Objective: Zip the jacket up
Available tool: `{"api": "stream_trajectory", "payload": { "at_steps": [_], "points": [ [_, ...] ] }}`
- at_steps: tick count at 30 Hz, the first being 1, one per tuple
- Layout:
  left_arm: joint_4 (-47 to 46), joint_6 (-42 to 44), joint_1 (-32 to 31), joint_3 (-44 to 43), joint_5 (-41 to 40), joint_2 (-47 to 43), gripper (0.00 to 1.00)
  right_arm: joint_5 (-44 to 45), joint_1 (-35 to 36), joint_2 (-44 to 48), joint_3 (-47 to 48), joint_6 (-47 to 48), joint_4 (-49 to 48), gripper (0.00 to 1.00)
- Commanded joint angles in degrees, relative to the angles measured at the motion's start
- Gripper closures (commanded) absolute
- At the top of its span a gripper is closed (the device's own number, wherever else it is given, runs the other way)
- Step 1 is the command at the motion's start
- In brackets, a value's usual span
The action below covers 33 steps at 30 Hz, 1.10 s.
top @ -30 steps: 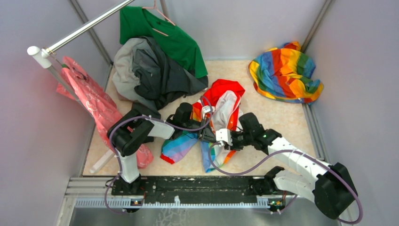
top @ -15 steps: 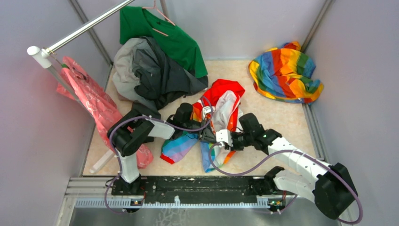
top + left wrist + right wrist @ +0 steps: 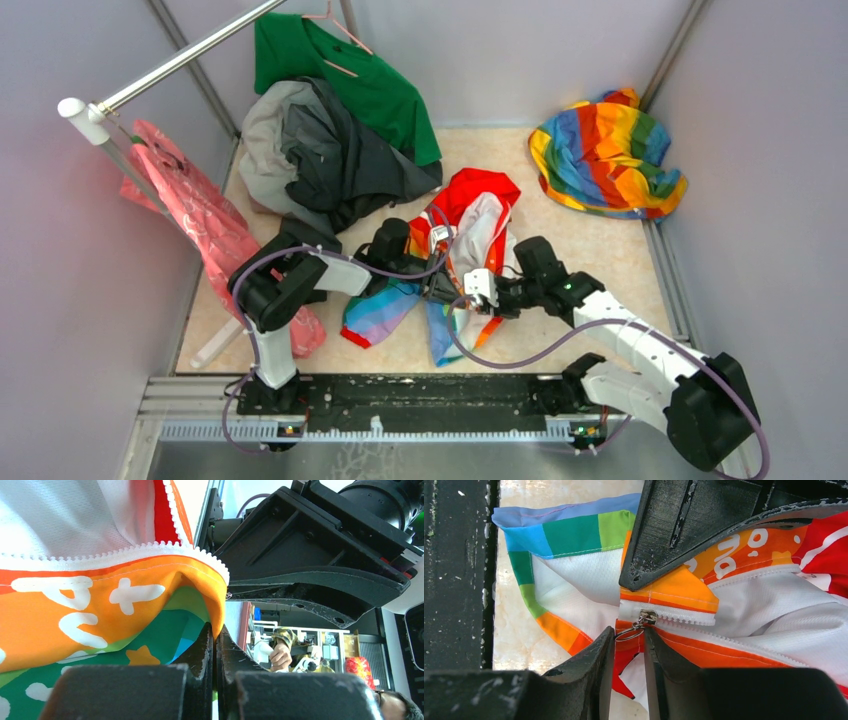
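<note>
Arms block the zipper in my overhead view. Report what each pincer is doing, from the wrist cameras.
Observer: Left pincer is shut on the jacket's orange edge, beside the white zipper teeth.
Operator: Now the right one.
Observer: Right pincer straddles the zipper's pull ring, jaws narrowly apart.
Operator: Confirm the grip.
Observer: Cannot tell; the ring lies just at the fingertips.
</note>
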<state>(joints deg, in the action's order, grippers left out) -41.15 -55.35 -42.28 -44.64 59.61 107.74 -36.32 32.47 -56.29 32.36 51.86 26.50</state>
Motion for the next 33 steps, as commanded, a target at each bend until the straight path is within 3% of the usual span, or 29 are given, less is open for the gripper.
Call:
{"api": "stream_trajectory", "payload": {
  "at_steps": [1,33],
  "points": [
    [-0.54,1.47,-0.11,0.15,0.78,-0.99,1.0,-2.23,-0.47,0.54,3.13,-1.65,-0.57,0.73],
    [-3.71,-0.94,-0.35,0.77,1.23,-1.04,1.0,-2.64,-1.08,-1.99,2.63,-3.54,-2.77,0.7]
  ]
}}
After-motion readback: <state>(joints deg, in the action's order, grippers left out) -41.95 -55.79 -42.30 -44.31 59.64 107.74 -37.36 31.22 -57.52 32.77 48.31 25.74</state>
